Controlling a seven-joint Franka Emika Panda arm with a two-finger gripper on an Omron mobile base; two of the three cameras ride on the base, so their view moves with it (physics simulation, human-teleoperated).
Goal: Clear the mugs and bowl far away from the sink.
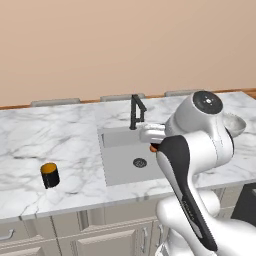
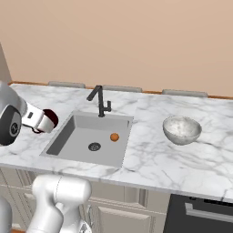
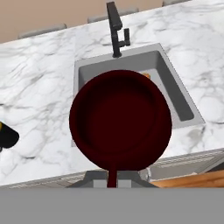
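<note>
Dark red mug (image 3: 120,120) rides clamped by its handle in the claw (image 3: 113,178), lifted above the sink (image 3: 175,83) for carrying clear.

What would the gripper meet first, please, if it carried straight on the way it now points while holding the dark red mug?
The gripper, shut on the dark red mug, looks down toward the sink. Going straight on, the mug would probably reach the sink basin first, though depth is unclear and it could be the front rim.
</note>
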